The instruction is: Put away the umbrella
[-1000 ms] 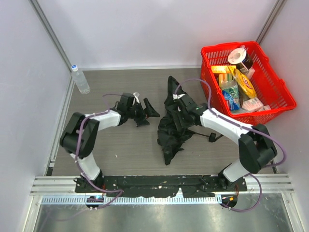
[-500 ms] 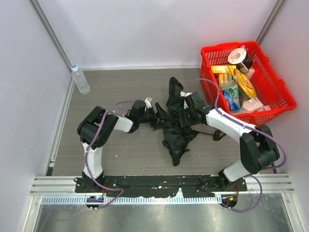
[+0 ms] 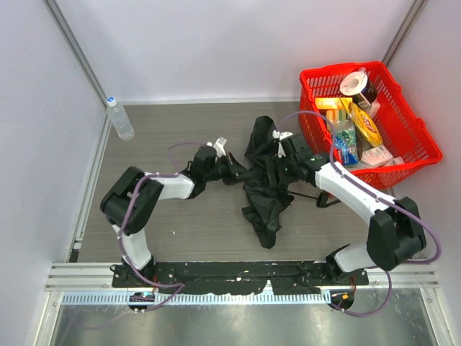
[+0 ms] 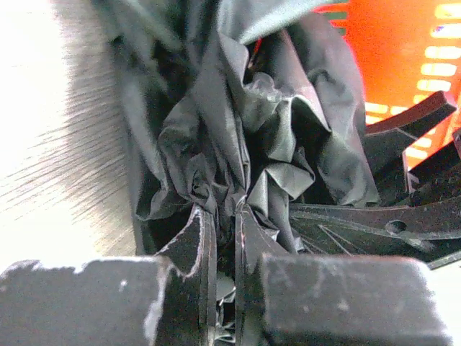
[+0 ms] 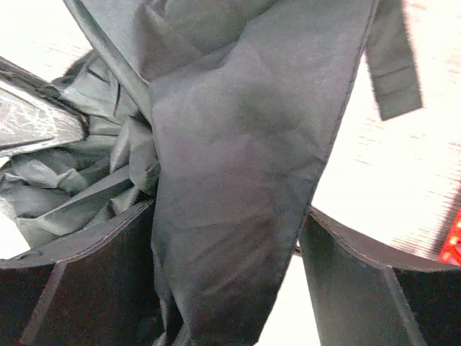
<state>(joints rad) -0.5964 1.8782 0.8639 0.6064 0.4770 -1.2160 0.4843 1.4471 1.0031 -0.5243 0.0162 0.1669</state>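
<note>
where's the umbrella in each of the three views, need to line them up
Top external: umbrella crumpled at mid-table, between the arms.
Left wrist: umbrella fills the centre, bunched folds.
Right wrist: umbrella hangs down the middle, a broad panel.
Shared landmark: red basket, upper right in top external and left wrist, a sliver at right wrist's lower right edge.

L arm, R arm: white links, blk joints. Purple cable looped along each. Blk base plate bottom centre. L gripper blk, edges scuffed white. R gripper matte blk.
</note>
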